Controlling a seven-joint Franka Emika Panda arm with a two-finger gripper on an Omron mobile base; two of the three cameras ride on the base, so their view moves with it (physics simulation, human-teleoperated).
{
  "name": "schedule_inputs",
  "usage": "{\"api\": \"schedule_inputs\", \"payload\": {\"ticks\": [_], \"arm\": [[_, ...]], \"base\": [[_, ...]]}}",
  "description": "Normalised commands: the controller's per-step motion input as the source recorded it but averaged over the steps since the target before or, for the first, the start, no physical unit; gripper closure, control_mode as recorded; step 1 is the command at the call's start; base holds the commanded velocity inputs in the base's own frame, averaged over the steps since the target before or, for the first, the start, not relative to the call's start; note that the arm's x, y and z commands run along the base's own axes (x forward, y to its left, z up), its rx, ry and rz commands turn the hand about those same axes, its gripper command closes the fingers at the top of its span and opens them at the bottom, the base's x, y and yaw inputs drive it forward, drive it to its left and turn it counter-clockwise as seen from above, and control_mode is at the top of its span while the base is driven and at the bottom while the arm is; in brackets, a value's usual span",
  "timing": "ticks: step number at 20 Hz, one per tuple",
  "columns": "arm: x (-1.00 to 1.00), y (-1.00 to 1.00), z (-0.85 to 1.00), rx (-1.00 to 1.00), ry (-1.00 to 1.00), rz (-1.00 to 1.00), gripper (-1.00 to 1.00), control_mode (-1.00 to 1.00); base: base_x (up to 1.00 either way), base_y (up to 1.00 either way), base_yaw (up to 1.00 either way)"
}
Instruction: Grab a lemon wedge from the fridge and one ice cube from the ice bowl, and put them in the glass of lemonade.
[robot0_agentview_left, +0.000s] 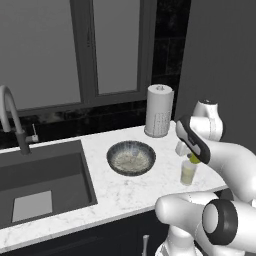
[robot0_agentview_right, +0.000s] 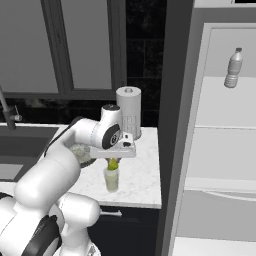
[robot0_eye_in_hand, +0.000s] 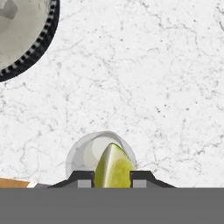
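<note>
at the far left of the left base view a curved grey faucet (robot0_agentview_left: 10, 117) stands behind the dark sink (robot0_agentview_left: 45, 177), which is sunk into the white marble counter (robot0_agentview_left: 125, 192). to the right of the sink sits the ice bowl (robot0_agentview_left: 131, 157) — round, dark, with a mottled rim and pale contents. behind it, against the black backsplash under the window (robot0_agentview_left: 75, 50), stands the tall white paper-towel roll (robot0_agentview_left: 159, 110). further right, near the counter's front right part, is the glass of lemonade (robot0_agentview_left: 188, 173), well apart from the bowl.

the gripper (robot0_eye_in_hand: 112, 178) hangs directly above the glass, its fingers closed on the lemon wedge (robot0_eye_in_hand: 113, 166); the hand view shows the yellow-green wedge pinched between the two dark tips, with the glass rim (robot0_eye_in_hand: 83, 148) right beneath it and the bowl's edge (robot0_eye_in_hand: 37, 48) at the upper left. from the left base the arm's forearm covers part of the wedge and the space above the glass.

in the right base view the wedge (robot0_agentview_right: 113, 163) sits just over the glass (robot0_agentview_right: 112, 179). at the right the fridge (robot0_agentview_right: 220, 150) stands open beside the counter end — a clear water bottle (robot0_agentview_right: 233, 68) stands on its upper white shelf.
</note>
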Motion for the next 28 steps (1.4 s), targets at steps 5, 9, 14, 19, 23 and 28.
{"api": "schedule_inputs", "payload": {"ticks": [5, 9, 14, 19, 23, 28], "arm": [[0.00, 0.00, -0.03, 0.00, 0.00, 0.00, 1.00, -1.00], [0.00, 0.00, 0.00, 0.00, 0.00, 0.00, 1.00, -1.00], [0.00, 0.01, 0.00, 0.00, 0.00, 0.00, 1.00, -1.00], [0.07, 0.06, 0.00, 0.00, 0.00, 0.00, 1.00, -1.00], [0.02, 0.00, 0.03, 0.00, -0.04, 0.00, 1.00, -1.00], [0.02, 0.00, 0.00, 0.00, -0.06, 0.00, 1.00, -1.00]], "base": [[0.00, 0.00, 0.00], [0.00, 0.00, 0.00], [0.00, 0.00, 0.00], [0.00, 0.00, 0.00], [0.00, 0.00, 0.00], [0.00, 0.00, 0.00]]}}
